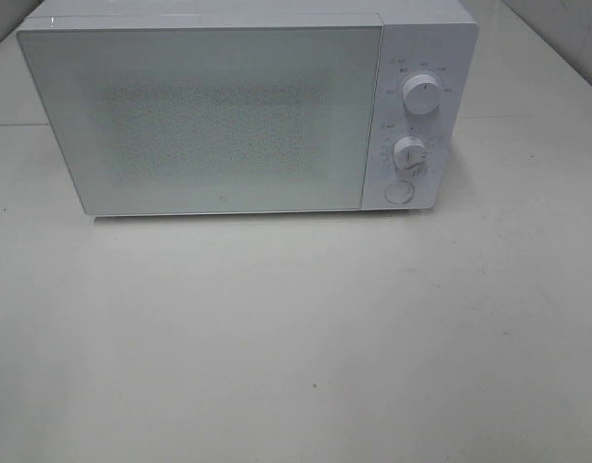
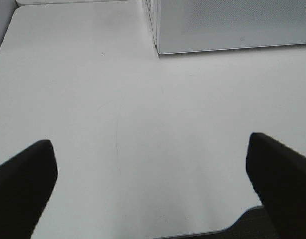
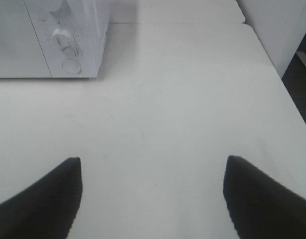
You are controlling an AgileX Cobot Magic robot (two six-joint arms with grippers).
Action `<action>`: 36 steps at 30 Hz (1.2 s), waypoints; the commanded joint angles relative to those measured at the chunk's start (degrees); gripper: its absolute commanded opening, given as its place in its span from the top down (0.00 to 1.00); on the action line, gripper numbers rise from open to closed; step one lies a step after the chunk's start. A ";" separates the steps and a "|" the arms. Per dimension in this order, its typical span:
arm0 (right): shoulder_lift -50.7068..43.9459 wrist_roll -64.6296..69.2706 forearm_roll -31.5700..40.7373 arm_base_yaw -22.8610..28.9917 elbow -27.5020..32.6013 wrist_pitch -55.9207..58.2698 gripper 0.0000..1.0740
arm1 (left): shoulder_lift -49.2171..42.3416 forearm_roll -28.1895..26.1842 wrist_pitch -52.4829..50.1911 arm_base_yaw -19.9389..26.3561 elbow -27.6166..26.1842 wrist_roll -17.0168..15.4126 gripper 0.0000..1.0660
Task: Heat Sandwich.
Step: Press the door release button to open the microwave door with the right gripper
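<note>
**A:** How does the left end effector (image 2: 150, 142) stand?

**B:** Released. Its dark fingers are spread wide, with only bare table (image 2: 118, 99) between them.

**A:** And the sandwich?

**B:** It shows in no view. The microwave (image 1: 200, 116) fills the upper half of the high frame. Its frosted door (image 1: 195, 121) is shut, so nobody can tell whether the sandwich lies inside.

**A:** The controls?

**B:** They sit at the upper right: the top dial (image 1: 422, 95), the lower dial (image 1: 410, 152), then the round button (image 1: 400, 192). No arm is near them.

**A:** The right end effector (image 3: 153, 160)?

**B:** Also spread open and empty.

**A:** So how far along is it?

**B:** It is hard to judge. Either nothing is loaded yet, or the sandwich is shut inside and the dials, the door or the unloading remain.
</note>
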 commanded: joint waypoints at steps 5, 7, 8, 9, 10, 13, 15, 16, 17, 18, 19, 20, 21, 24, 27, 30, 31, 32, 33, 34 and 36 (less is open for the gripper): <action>6.47 0.34 0.34 -0.29 -1.60 -9.40 0.30 | -0.86 -0.23 -0.74 0.06 0.11 -0.29 0.08; 7.56 0.34 0.52 -0.29 -1.60 -10.66 0.30 | -0.86 -0.23 -0.74 0.06 0.11 -0.29 0.08; 8.82 0.34 0.63 -0.29 -1.60 -12.20 0.30 | -0.86 -0.23 -0.74 0.06 0.11 -0.29 0.08; 11.12 0.34 0.69 -0.29 -1.60 -15.18 0.30 | -0.86 -0.23 -0.74 0.06 0.11 -0.29 0.08; 12.43 0.34 0.69 -0.29 -1.55 -16.90 0.30 | -0.86 -0.23 -0.74 0.06 0.11 -0.29 0.08; 15.01 0.34 0.69 -0.29 -1.55 -20.28 0.30 | -0.86 -0.23 -0.74 0.06 0.11 -0.29 0.08; 17.42 0.34 0.63 -0.29 -1.55 -23.26 0.30 | -0.86 -0.23 -0.74 0.06 0.11 -0.29 0.08; 18.85 0.34 0.63 -0.29 -1.55 -24.69 0.30 | -0.86 -0.23 -0.74 0.06 0.11 -0.29 0.08; 20.00 0.34 0.63 -0.29 -1.55 -25.90 0.30 | -0.86 -0.23 -0.74 0.06 0.11 -0.29 0.08; 23.03 0.34 0.63 -0.29 -1.55 -28.48 0.30 | -0.86 -0.23 -0.74 0.06 0.11 -0.29 0.08; 24.29 0.34 0.63 -0.29 -1.55 -29.45 0.30 | -0.86 -0.23 -0.74 0.06 0.11 -0.29 0.08; 24.29 0.34 0.63 -0.29 -1.55 -29.45 0.30 | -0.86 -0.23 -0.74 0.06 0.11 -0.29 0.08; 25.84 0.34 0.63 -0.29 -1.55 -30.71 0.30 | -0.86 -0.23 -0.74 0.06 0.11 -0.29 0.08; 31.80 0.74 0.63 -0.29 -1.55 -35.58 0.30 | -0.86 -0.23 -0.74 0.06 0.11 -0.29 0.08; 36.04 0.97 0.69 -0.29 -1.55 -39.53 0.30 | -0.86 -0.23 -0.74 0.06 0.11 -0.29 0.08; 38.96 0.97 0.74 -0.29 -1.55 -42.23 0.30 | -0.86 -0.23 -0.74 0.06 0.11 -0.29 0.08; 40.34 0.97 0.74 -0.29 -1.55 -43.54 0.30 | -0.86 -0.23 -0.74 0.06 0.11 -0.29 0.08; 42.74 0.97 0.74 -0.29 -1.55 -45.55 0.30 | -0.86 -0.23 -0.74 0.06 0.11 -0.29 0.08; 43.95 0.97 0.74 -0.29 -1.55 -46.58 0.30 | -0.86 -0.23 -0.74 0.06 0.11 -0.29 0.08; 43.95 0.97 0.74 -0.29 -1.55 -46.58 0.30 | -0.86 -0.23 -0.74 0.06 0.11 -0.29 0.08; 47.15 0.97 0.74 -0.29 -1.55 -48.82 0.30 | -0.86 -0.23 -0.74 0.06 0.11 -0.29 0.08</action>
